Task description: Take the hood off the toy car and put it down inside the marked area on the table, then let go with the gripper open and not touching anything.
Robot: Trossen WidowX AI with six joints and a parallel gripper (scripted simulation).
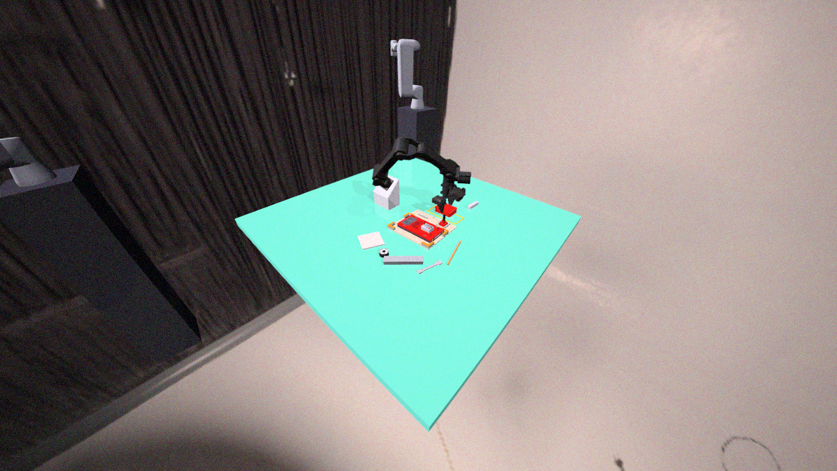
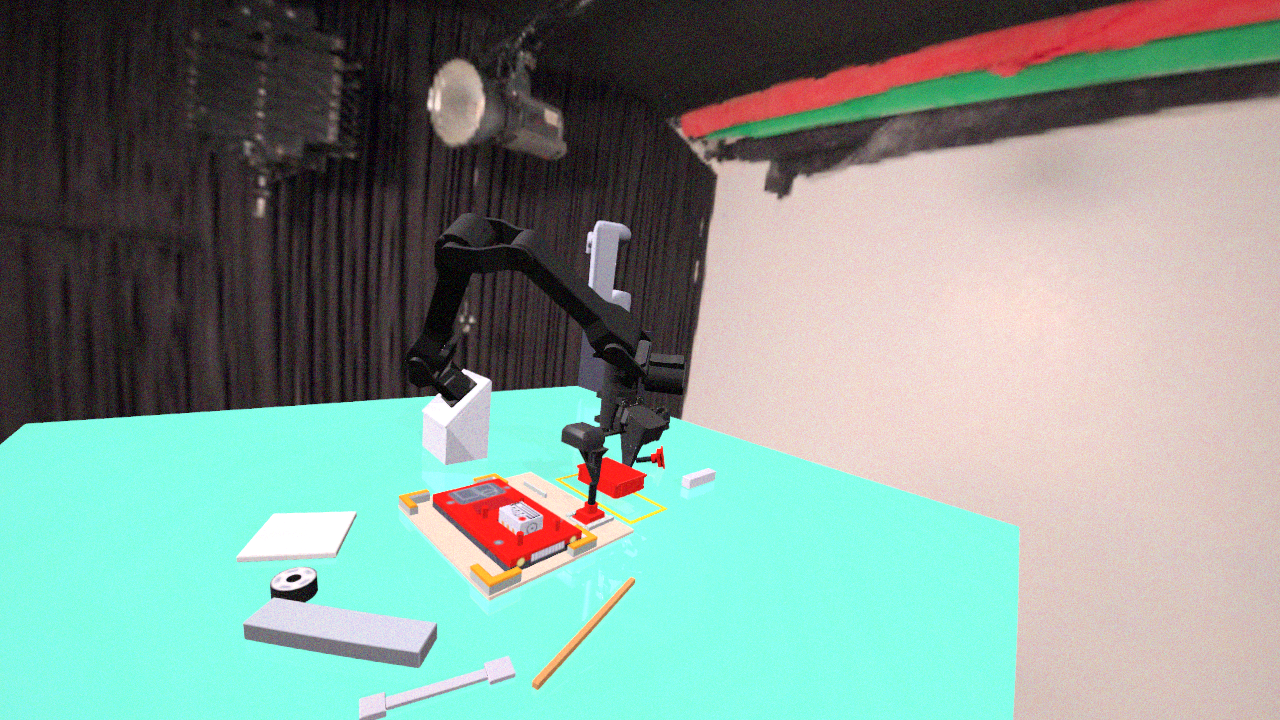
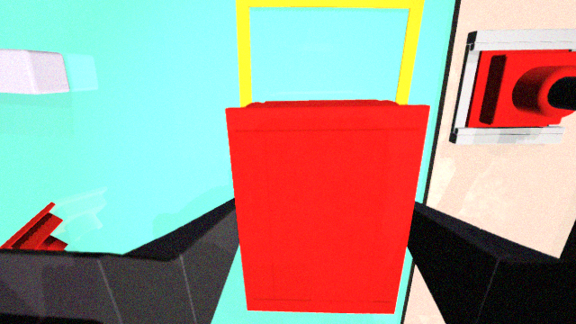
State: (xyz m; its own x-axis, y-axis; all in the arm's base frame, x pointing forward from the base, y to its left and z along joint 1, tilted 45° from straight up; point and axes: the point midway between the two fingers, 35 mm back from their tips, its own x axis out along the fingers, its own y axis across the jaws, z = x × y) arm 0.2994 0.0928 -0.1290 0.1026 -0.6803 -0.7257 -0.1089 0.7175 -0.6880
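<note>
Red boxy hood [image 1: 446,210] [image 2: 611,478] [image 3: 326,207], off the red toy car [image 1: 416,229] [image 2: 478,523], hung gripped between the black metal gripper's [image 1: 446,207] [image 2: 611,473] [image 3: 325,209] wide-set jaws; yellow outline [image 1: 463,218] [image 2: 648,515] [image 3: 328,4] toward wrist-view twelve o'clock; lowering, release remained.

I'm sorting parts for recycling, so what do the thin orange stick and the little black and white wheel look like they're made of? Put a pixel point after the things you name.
Stick [image 1: 454,252] [image 2: 584,633]: perhaps plain wood, evenly orange-tan. Wheel [image 1: 384,252] [image 2: 294,583]: possibly plastic or rubber, black side, pale patterned face; material uncertain.

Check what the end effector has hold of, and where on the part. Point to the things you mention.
The red hood [image 1: 446,210] [image 2: 611,477] [image 3: 326,207], pinched by two opposite side edges between the fingers; its broad face is left uncovered.
</note>
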